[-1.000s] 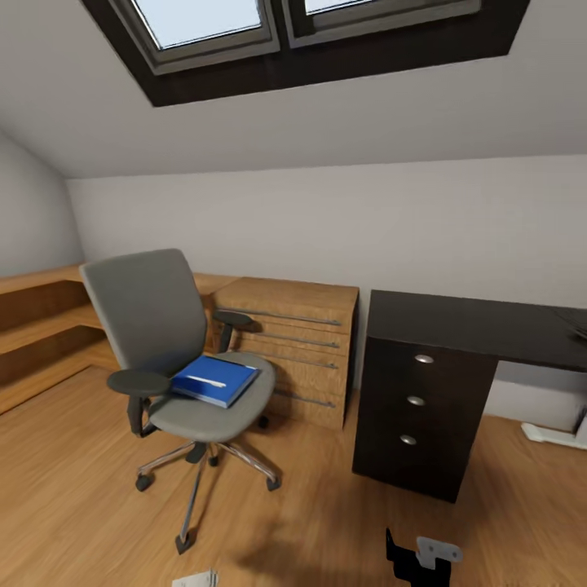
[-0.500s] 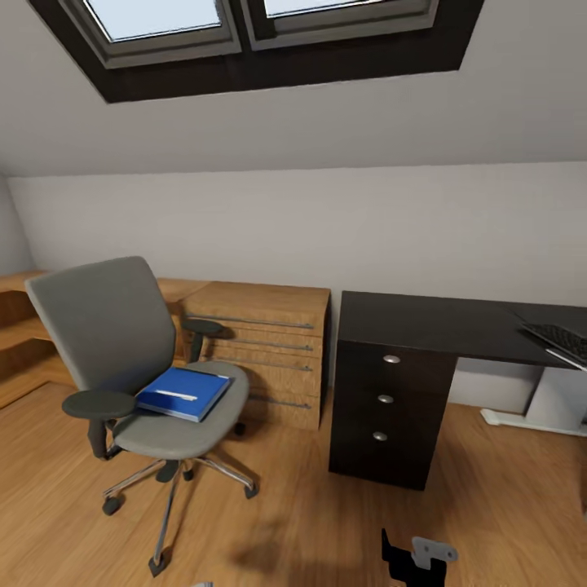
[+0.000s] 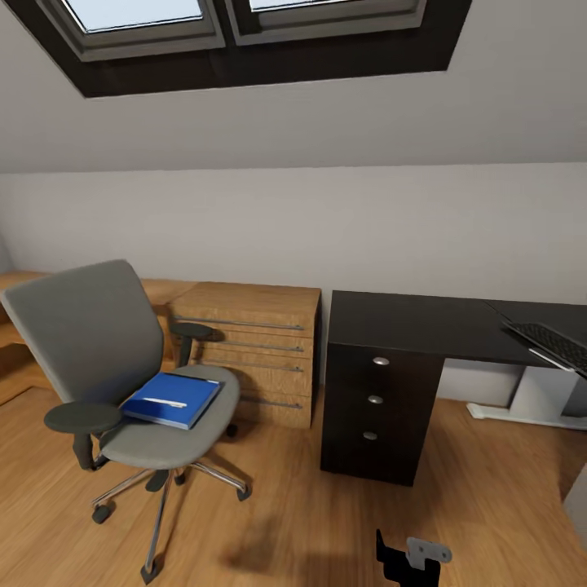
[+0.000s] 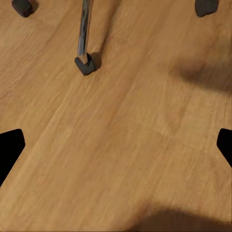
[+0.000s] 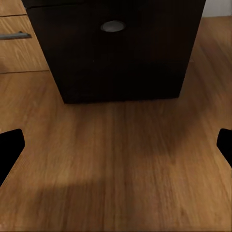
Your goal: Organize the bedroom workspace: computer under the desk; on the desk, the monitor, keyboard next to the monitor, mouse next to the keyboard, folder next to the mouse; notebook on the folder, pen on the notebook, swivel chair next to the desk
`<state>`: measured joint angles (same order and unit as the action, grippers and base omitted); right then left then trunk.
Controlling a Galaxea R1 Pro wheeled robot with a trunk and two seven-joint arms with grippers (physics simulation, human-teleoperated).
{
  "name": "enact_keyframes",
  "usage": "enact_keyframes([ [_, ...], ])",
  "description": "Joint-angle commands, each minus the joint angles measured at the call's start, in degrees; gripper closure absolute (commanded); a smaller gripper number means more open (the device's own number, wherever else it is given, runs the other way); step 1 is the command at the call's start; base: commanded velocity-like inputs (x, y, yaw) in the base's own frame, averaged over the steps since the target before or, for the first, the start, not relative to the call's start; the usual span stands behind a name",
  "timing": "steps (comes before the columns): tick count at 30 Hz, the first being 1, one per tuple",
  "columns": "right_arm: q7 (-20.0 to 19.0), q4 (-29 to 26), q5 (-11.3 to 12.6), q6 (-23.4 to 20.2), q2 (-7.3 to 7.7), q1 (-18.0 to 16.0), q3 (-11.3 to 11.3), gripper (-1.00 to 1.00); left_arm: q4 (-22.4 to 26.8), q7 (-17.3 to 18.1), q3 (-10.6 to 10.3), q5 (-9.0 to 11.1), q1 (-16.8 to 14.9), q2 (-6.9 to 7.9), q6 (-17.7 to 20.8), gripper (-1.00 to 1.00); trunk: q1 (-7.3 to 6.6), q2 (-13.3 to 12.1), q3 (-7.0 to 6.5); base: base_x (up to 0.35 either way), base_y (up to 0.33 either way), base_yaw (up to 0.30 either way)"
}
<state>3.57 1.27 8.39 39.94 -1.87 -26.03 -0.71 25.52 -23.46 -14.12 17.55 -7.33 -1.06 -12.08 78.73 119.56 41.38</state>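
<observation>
The swivel chair (image 3: 106,359) stands on the wood floor at the left, apart from the black desk (image 3: 408,322). On its grey seat lies the blue folder (image 3: 173,399), and the whitish pen (image 3: 165,402) rests on top of it. The keyboard (image 3: 551,343) lies on the desk at the right edge of the head view. The monitor, mouse and notebook are out of view, and I cannot make out the computer. My left gripper (image 4: 116,150) is open over bare floor near a chair castor (image 4: 86,64). My right gripper (image 5: 116,147) is open, facing the desk pedestal (image 5: 116,53).
A light wooden dresser (image 3: 253,350) with bar handles stands between chair and desk. A whitish object (image 3: 530,399) sits on the floor under the desk. Part of my right arm (image 3: 412,558) shows low in the head view. A skylight (image 3: 236,24) cuts the sloped ceiling.
The head view has swung to the right, so chair, dresser and desk sit further left in the picture and the keyboard has come further into view. Nothing in the room itself has moved.
</observation>
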Motion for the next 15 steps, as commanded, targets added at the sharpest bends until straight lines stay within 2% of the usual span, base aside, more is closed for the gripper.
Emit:
enact_keyframes([
  [1,0.05,0.12,0.14,0.25,-0.1,-0.07,-0.07,-1.0,-0.25,-0.36,-0.48,0.59,-0.05,0.04,-0.91,-1.0,-0.24,-0.39,-0.03,0.0,0.0,-0.018],
  [9,0.12,0.06,0.14,0.23,-0.16,-0.07,-0.16,-1.0,-1.02,-0.36,-0.55,0.55,-0.01,0.12,-3.3,-1.0,-1.99,-3.59,-0.75,0.0,0.0,-0.015],
  [15,0.06,0.05,0.14,0.24,-0.08,-0.07,-0.17,-1.0,-1.16,-0.36,-0.56,0.52,-0.04,0.02,-3.5,-1.0,-3.31,-6.0,-1.43,0.0,0.0,-0.166],
])
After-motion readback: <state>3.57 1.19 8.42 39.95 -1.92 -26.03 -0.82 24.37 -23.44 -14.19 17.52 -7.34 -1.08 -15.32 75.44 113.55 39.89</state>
